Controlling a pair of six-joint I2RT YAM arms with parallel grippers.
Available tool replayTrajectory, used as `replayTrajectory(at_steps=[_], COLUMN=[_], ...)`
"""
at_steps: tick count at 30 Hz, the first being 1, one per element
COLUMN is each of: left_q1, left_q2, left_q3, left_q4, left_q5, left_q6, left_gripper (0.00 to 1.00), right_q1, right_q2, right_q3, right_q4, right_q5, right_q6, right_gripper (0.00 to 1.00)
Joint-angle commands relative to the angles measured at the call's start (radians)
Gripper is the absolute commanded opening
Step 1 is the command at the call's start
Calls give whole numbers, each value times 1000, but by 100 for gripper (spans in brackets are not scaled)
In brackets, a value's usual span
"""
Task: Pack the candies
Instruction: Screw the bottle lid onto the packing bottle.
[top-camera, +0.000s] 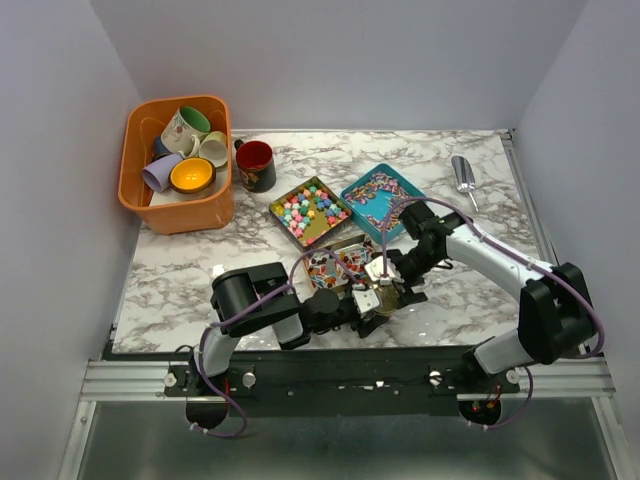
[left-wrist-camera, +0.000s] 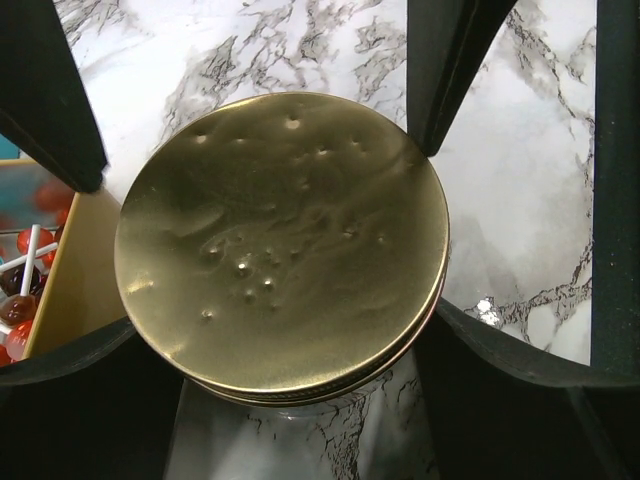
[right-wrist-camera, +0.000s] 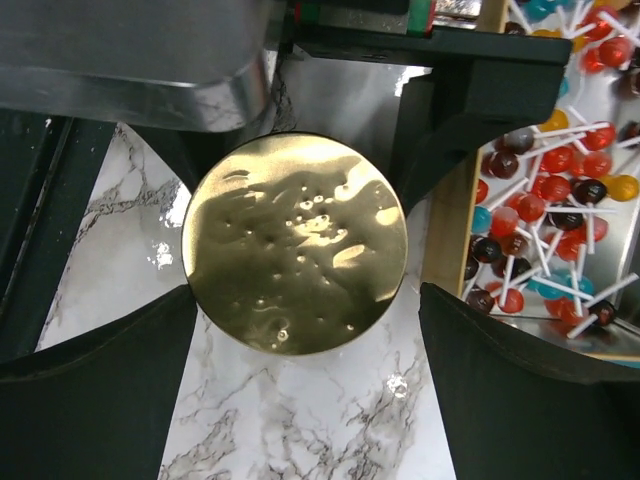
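Marble table (top-camera: 180, 270) carries tiny bright multicoloured candies (top-camera: 308, 212); left fingers (left-wrist-camera: 80, 420) clasp the gold-lidded jar (left-wrist-camera: 280, 240), right fingers (right-wrist-camera: 100, 400) spread wide.

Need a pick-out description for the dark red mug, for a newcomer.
Find the orange plastic basket at the marble table's far left corner. Just right of it stands the dark red ceramic mug, alone on the marble; every other mug sits inside the basket.
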Motion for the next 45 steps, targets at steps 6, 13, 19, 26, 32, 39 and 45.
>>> replayTrajectory(at_steps=[6,13,19,26,32,39,45], left_q1=[-17,-17,-17,-17,-18,-17,-18], left_q2=[22,17,8,-3,-10,-21,-19], left_q3=[-16,-11,-13,-20,-25,-36,-37], left_q4=[-166,-182,-186,-178,-186,-189,-189], left_q5=[-42,-68,-67,-65,-57,-34,-19], left_q6=[66,60,49,41,46,53,53], left_gripper=[0,0,0,0,0,0,0], right_q1=[10,21,79,86,86,30,-11], right_q2=[81,4,-192,-162,-204,-402,-418], right_q3=[26,-77,-259,-324,-333,-260,-185], right_q4=[-42,50,205,292,305,134,108], right_q5=[-51,-65,7,172,208,252,168], right_q6=[-75,149,455,719,775,665,502], right_gripper=[87,70,69,68,77,94,96])
